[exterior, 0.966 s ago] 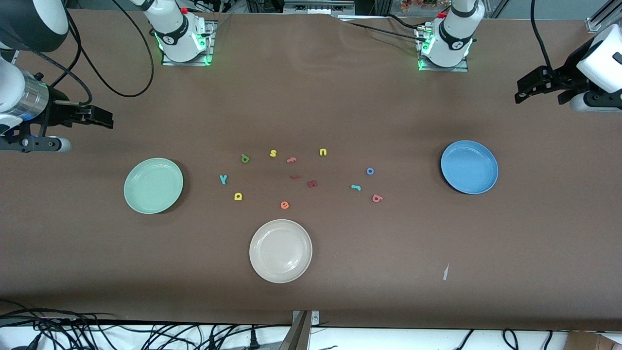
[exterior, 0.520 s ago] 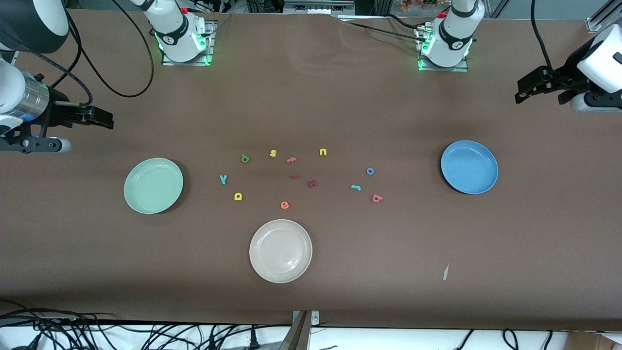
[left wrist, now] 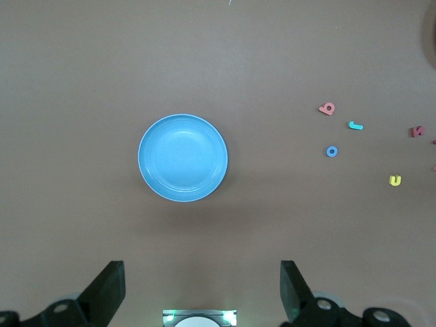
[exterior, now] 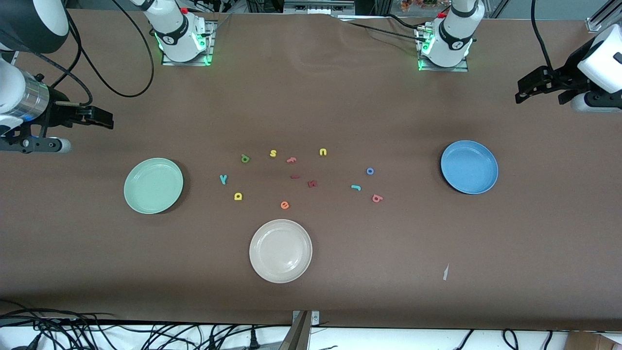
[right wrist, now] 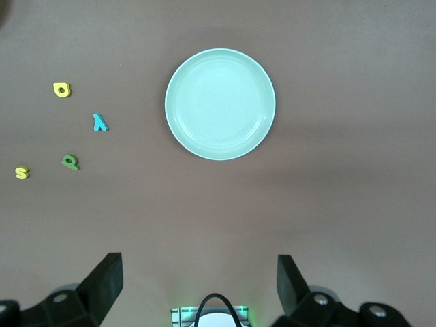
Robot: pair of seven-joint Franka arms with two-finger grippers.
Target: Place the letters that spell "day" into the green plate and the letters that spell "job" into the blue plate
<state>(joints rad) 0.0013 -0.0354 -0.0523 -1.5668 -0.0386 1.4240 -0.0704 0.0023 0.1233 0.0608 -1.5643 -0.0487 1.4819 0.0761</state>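
Nothing has moved: both arms wait, right gripper (exterior: pixel 99 119) upper left, left gripper (exterior: pixel 529 87) upper right (both wide, empty); d (exterior: pixel 238 196), a (exterior: pixel 245 158), y (exterior: pixel 223 179) lie left of centre, nearer the right arm.

table (exterior: pixel 311 97): plain brown cloth, no pattern
green plate (exterior: pixel 153 185): pale mint green, plain
blue plate (exterior: pixel 469 166): medium blue, plain
cream plate (exterior: pixel 280 250): cream-white, plain
"d" (exterior: pixel 238 196): yellow
"a" (exterior: pixel 245 158): dark green
"y" (exterior: pixel 223 179): teal
"j" (exterior: pixel 356 187): teal
"o" (exterior: pixel 370 171): blue ring
"b" (exterior: pixel 377 198): salmon red
"s" (exterior: pixel 273 153): yellow
"u" (exterior: pixel 323 152): yellow
"e" (exterior: pixel 285 205): orange
left gripper (left wrist: pixel 201 291): black fingers (left wrist: pixel 109 286)
right gripper (right wrist: pixel 199 286): black fingers (right wrist: pixel 107 279)
arm bases (exterior: pixel 183 41): white, green lights
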